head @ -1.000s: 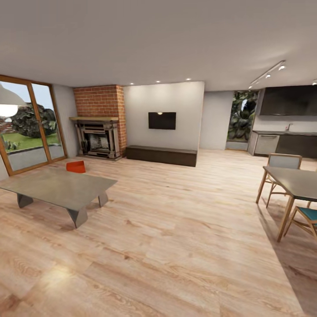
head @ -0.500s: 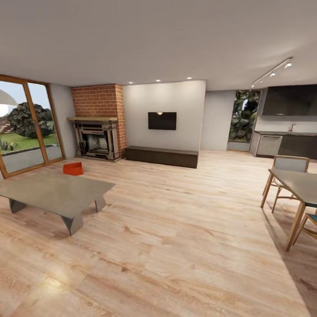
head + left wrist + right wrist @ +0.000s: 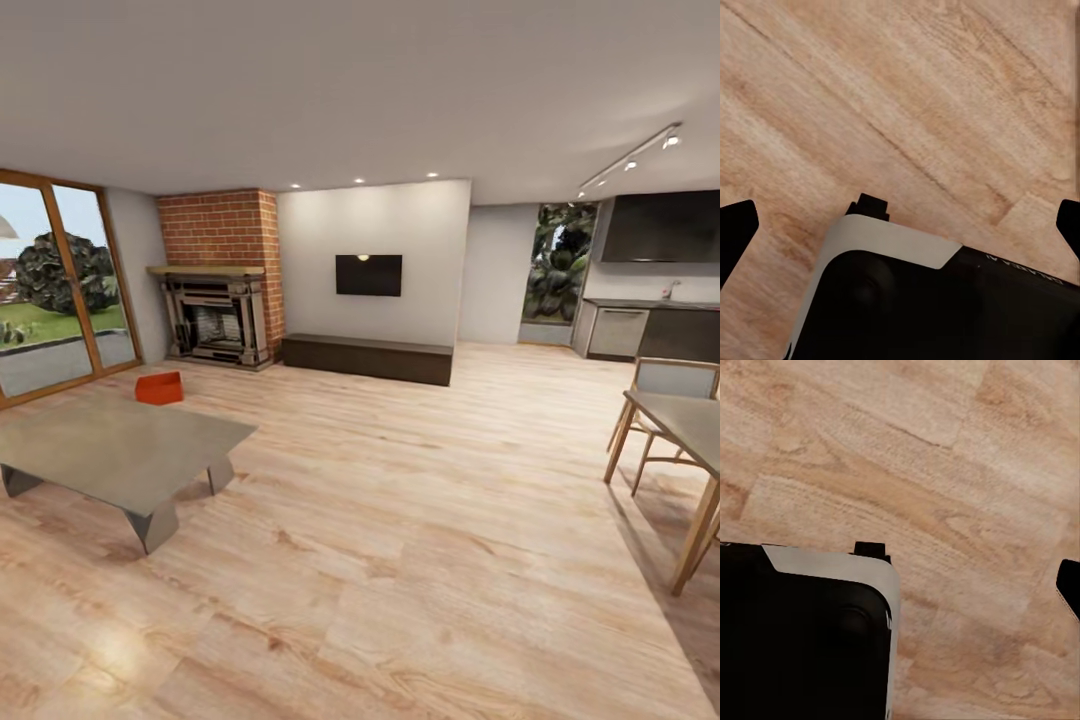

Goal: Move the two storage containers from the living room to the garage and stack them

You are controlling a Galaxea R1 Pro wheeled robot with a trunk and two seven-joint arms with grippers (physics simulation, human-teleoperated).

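While en route, one storage container point(image 3: 160, 388) sits beyond the coffee table point(image 3: 120, 450), near its far edge; likely light, stiff, grab thin rim. Fingers' spread: cannot tell.

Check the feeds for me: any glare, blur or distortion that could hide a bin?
Head view: wide-angle stretch at the edges, soft glare patch on the plank floor, one storage container small but clear. Both wrist views: evenly lit planks, slightly soft, dark robot base in front.

base point(image 3: 945, 307): black, glossy | trim: white-grey | marking: faint, illegible
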